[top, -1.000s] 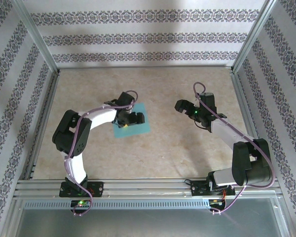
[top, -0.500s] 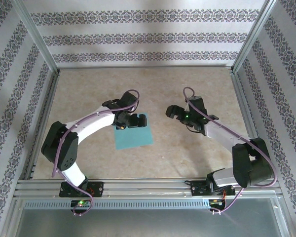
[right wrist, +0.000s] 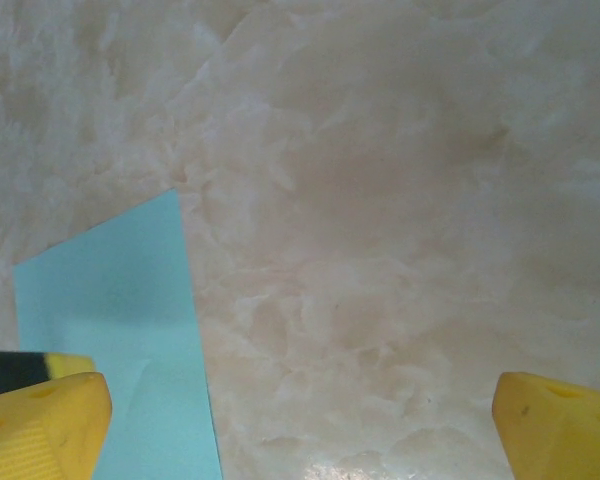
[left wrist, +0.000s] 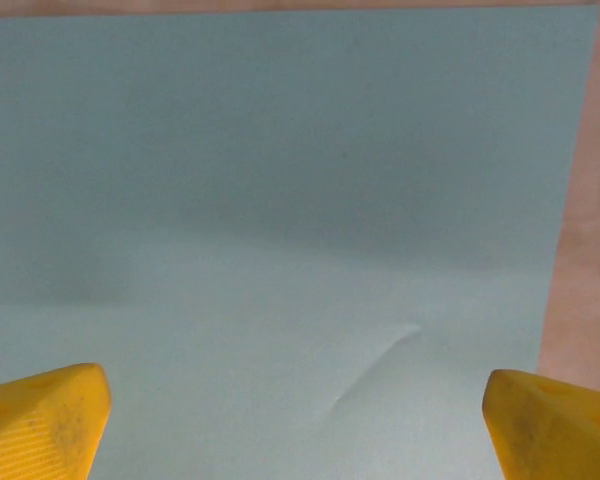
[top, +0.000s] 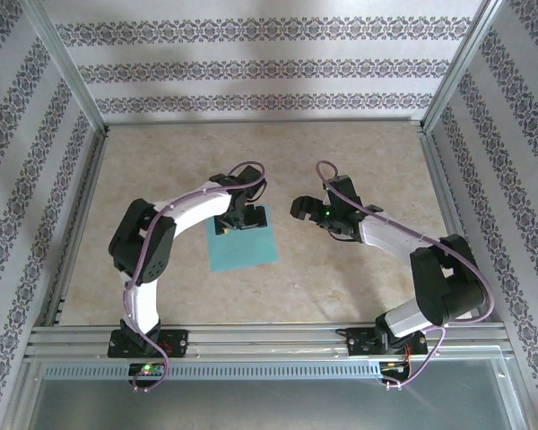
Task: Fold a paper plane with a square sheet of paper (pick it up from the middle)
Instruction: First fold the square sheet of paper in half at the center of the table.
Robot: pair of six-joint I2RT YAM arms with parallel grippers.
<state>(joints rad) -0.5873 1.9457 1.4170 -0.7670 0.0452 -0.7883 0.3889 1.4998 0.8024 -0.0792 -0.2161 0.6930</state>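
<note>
The square sheet of paper [top: 247, 246] lies flat on the marble table, teal and unfolded. My left gripper [top: 240, 215] hovers over the sheet's far edge, open. In the left wrist view the paper [left wrist: 280, 200] spreads under the gripper [left wrist: 298, 430], with a small wrinkle [left wrist: 380, 358] between the wide-apart yellow fingertips [left wrist: 40, 420]. My right gripper [top: 302, 208] is just right of the sheet, open above bare table. Its wrist view shows the gripper [right wrist: 300, 430] over marble, with the paper's edge [right wrist: 120, 330] at the lower left.
The marble table [top: 341, 278] is boxed in by aluminium posts and patterned walls on three sides [top: 269, 67]. A metal rail [top: 269, 340] carrying both arm bases runs along the near edge. Bare tabletop lies around the sheet.
My right gripper has moved left, closer to the sheet's right edge. The left arm's elbow has swung while its gripper stayed over the sheet's far edge. The paper has shifted toward the arm bases.
</note>
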